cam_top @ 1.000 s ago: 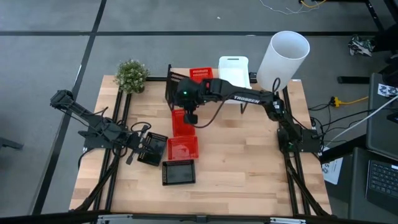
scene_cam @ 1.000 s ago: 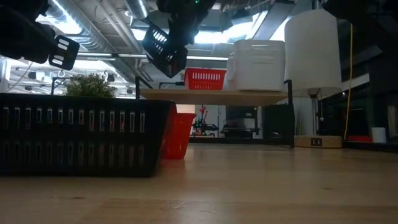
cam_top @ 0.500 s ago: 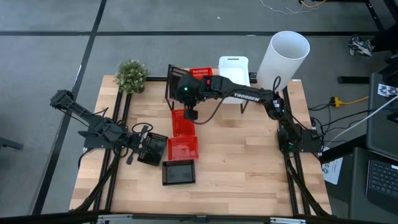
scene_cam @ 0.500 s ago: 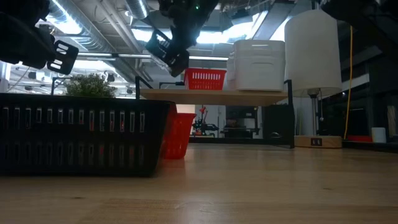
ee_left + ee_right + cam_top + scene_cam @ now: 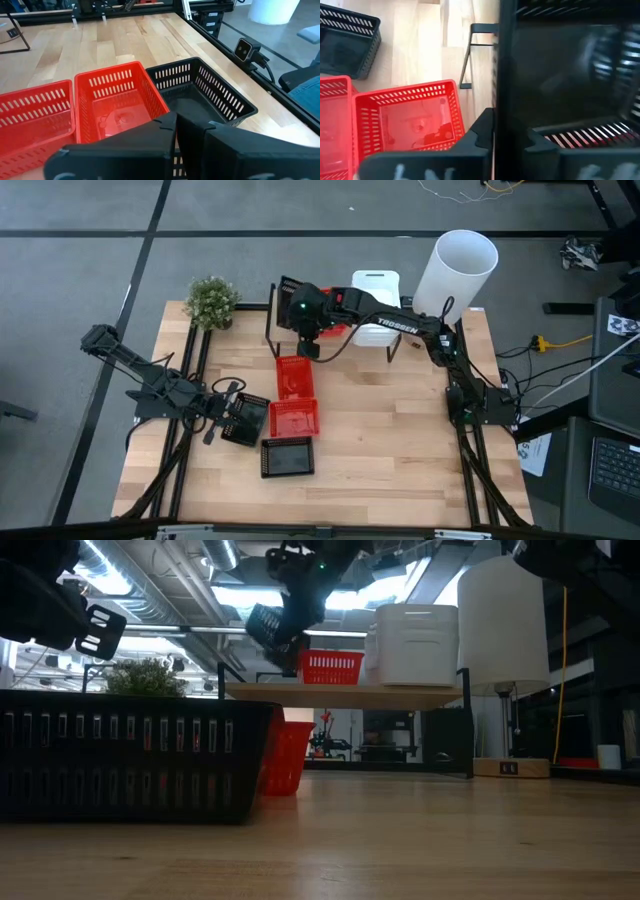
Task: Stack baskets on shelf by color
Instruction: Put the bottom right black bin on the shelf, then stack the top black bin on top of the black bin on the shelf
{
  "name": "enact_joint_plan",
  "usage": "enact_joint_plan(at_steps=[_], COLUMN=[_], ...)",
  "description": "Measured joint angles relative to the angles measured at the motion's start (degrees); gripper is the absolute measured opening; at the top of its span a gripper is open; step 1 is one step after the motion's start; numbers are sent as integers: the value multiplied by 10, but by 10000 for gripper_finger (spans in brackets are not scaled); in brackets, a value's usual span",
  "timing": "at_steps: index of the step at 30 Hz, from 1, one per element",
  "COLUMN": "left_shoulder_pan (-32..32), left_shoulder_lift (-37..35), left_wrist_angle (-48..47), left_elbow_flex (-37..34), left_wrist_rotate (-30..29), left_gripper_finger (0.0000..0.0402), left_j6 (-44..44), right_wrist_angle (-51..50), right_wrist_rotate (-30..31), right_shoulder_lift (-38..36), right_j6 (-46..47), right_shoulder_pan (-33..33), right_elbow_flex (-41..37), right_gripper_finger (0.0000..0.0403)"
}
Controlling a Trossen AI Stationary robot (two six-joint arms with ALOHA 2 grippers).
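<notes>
On the tabletop (image 5: 400,430) we see the shelf (image 5: 400,315) bearing red and white baskets. Our right pincer (image 5: 300,305) grips a black basket (image 5: 268,625) above it. Left pincer (image 5: 222,412) sits closed beside another.

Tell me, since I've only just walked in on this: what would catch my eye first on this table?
The right gripper hangs over the left end of the shelf, clamped on a black basket carried tilted in the air. On the shelf sit a red basket and a stack of white baskets, with a tall white cylinder beyond. The left gripper waits at the table's left, above another black basket.
</notes>
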Motion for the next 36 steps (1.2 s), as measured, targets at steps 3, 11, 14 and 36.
enact_joint_plan(at_steps=[3,11,14,36], left_shoulder_pan=[0,0,0,-55], left_shoulder_lift=[0,0,0,36], left_wrist_angle=[0,0,0,-39], left_elbow_flex=[0,0,0,9], left_wrist_rotate=[0,0,0,78], left_gripper_finger=[14,17,12,9], left_j6=[0,-1,-3,-183], right_wrist_angle=[1,44,70,-240], right_wrist_rotate=[0,4,0,-147], right_shoulder_lift=[0,0,0,-21], right_j6=[0,17,21,227], right_shoulder_pan=[-2,-3,-2,147], right_elbow_flex=[0,0,0,-2], right_gripper_finger=[49,79,78,80])
